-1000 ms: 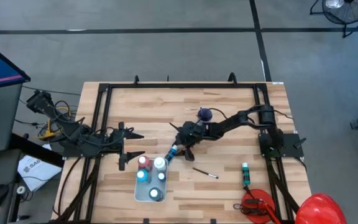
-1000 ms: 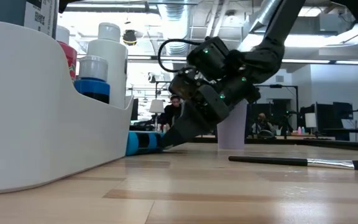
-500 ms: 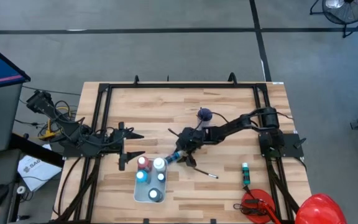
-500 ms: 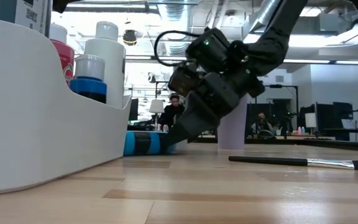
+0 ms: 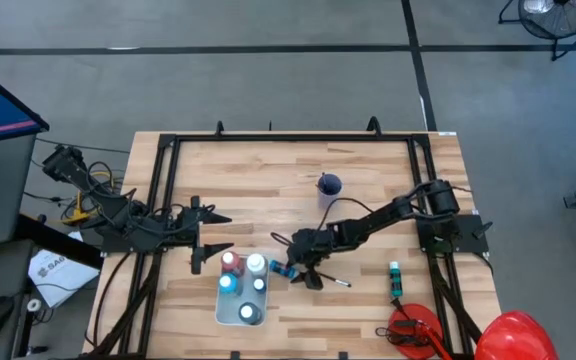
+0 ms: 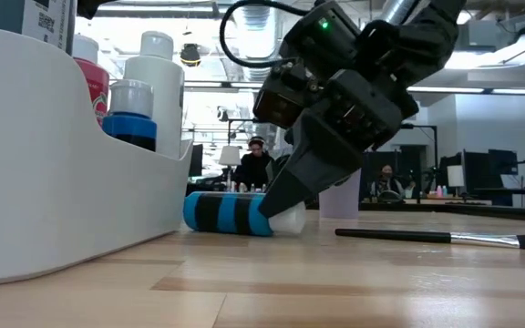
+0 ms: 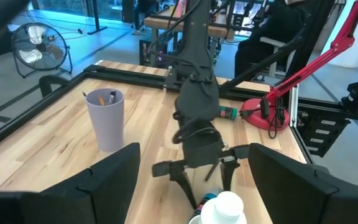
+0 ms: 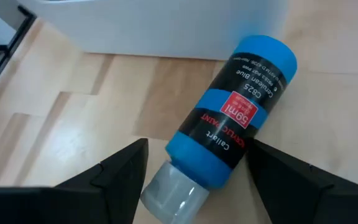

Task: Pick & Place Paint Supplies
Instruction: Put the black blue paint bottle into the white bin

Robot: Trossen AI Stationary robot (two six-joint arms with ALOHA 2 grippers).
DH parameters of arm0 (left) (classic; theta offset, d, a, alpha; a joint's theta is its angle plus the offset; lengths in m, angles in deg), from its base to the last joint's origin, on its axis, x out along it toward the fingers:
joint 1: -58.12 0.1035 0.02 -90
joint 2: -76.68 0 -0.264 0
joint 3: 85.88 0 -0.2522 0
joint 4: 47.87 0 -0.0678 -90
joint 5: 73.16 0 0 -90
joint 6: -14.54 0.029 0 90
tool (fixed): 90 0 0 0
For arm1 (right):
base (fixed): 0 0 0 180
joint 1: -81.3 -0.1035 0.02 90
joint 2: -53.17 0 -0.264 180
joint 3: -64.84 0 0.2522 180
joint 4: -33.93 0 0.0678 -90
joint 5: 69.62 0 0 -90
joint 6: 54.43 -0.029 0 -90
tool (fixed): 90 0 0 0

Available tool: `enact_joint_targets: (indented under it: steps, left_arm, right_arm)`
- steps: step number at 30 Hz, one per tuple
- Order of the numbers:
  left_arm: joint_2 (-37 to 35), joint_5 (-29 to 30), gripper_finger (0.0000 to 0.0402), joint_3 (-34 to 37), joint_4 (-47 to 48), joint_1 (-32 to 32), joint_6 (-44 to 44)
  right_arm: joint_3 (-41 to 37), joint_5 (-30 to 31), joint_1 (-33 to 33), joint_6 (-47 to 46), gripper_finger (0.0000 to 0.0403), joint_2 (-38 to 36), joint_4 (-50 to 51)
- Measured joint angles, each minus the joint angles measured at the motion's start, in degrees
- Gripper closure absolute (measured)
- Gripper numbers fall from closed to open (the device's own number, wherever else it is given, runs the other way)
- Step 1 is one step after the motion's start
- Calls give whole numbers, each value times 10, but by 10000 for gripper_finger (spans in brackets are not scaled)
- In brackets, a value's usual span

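A light blue paint bottle [image 5: 284, 270] with a black band and a white cap lies on its side on the table, just right of the white tray [image 5: 219, 302]. The tray holds several paint bottles upright. My right gripper [image 5: 301, 272] stands low over the bottle's cap end [image 8: 169, 193], open, with a finger on either side. A dark-handled brush [image 5: 332, 280] lies just right of it. A teal bottle [image 5: 395, 279] lies near the right edge. My left gripper [image 5: 211, 236] waits open, left of the tray and above the table. My right gripper touches the light blue bottle only with the inner edge of one finger [image 8: 272, 171], against the bottle's side near the label [image 8: 240, 154]. The other finger stands apart from the cap. The fingers slant down from the table's far right. The bottle lies flat on the table.
A purple cup [image 5: 329, 185] holding brushes stands toward the far side. A red clamp-like stand [image 5: 412, 330] and a big red rounded thing [image 5: 516, 335] sit at the near right corner. A black frame [image 5: 268, 138] runs around the tabletop. People sit in the room behind [image 6: 255, 164].
My right gripper has swept toward the table's near edge, fingers still apart. The light blue bottle has slid along with it from the tray's far right corner and turned about, so it now lies beside the tray's right wall.
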Motion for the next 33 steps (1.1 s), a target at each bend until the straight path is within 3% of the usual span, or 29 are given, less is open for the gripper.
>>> enact_joint_targets:
  steps: [20,27,33]
  left_arm:
    - [3,0,110,0,-6,0,0]
    - [12,0,110,0,-12,0,2]
    - [11,0,110,0,-16,0,5]
  right_arm:
    - [0,0,-4,-60,137,0,4]
    - [0,60,-2,-62,138,0,13]
    - [0,76,11,-81,138,0,25]
